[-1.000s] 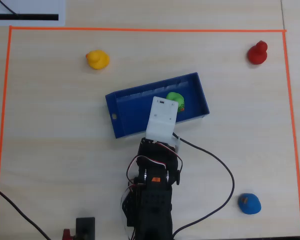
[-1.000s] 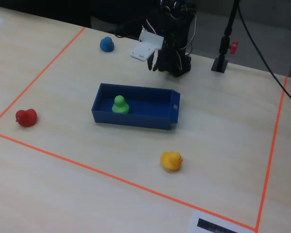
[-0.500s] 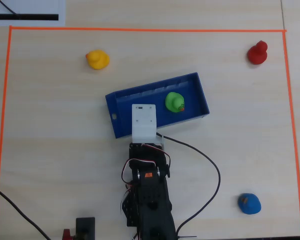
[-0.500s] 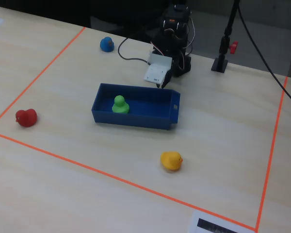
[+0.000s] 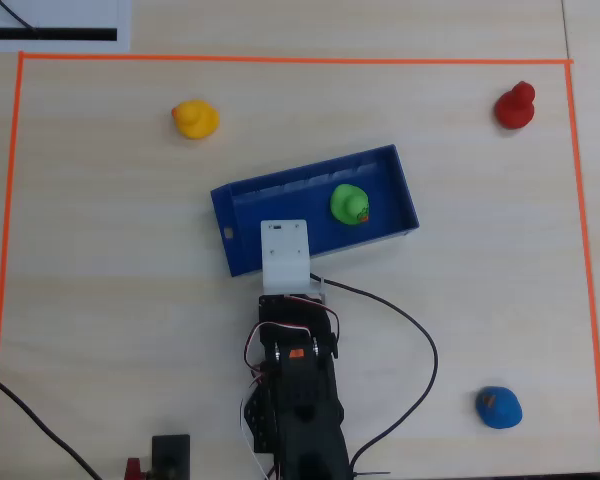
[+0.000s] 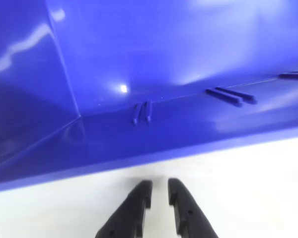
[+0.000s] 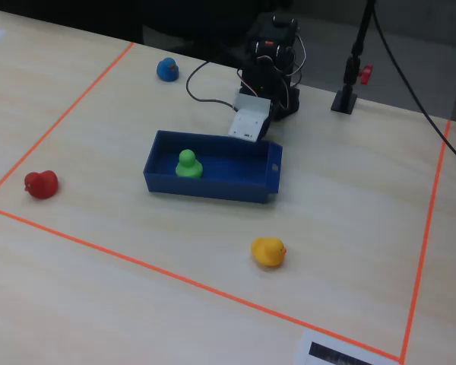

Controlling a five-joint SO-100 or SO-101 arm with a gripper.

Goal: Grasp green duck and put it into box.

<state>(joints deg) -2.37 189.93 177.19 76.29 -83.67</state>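
The green duck sits upright inside the dark blue box, towards its right end in the overhead view; it also shows in the fixed view. My gripper hovers just outside the box's near long wall, by the end with the small hole. Its two black fingers are almost together with only a thin slit between them and hold nothing. In the overhead view the white wrist mount hides the fingers. The duck is out of the wrist view.
A yellow duck, a red duck and a blue duck stand apart on the table inside an orange tape border. A black cable loops right of the arm. A black stand is beside the base.
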